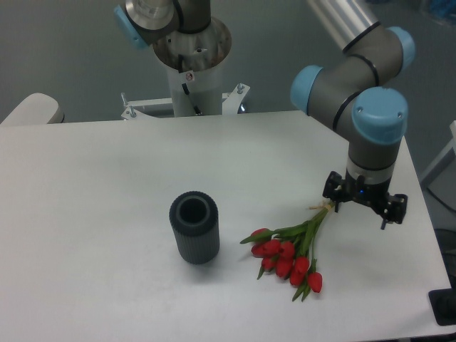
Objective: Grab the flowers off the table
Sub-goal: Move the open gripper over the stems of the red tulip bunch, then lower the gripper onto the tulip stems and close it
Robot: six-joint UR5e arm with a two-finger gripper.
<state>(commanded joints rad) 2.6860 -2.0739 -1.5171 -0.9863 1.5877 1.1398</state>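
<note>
The flowers (292, 256) are lying flat on the table (92, 214), in the lower right part of the frame. The red tulip heads are bunched toward the lower left of the bundle, and the green stems are running up and to the right, where they are being held together by a pale string tie. The stem ends are reaching just under the left side of the gripper (363, 207).

The gripper is being held above the tabletop at the right of the frame, its 2 dark fingers spread wide apart with nothing between them. The left finger is seen just beside the tied end of the stems; whether it is touching them cannot be told from this view. A small blue light is glowing on the gripper body. Above it, the grey arm (353, 78) with its light blue joint caps is rising toward the upper right corner of the frame.

A dark grey ribbed cylinder vase (194, 226) is standing upright on the table, left of the bunch and well apart from it, with its open mouth facing up. At the top centre of the frame, a white robot base (191, 68) is being seen behind the far edge of the table.
</note>
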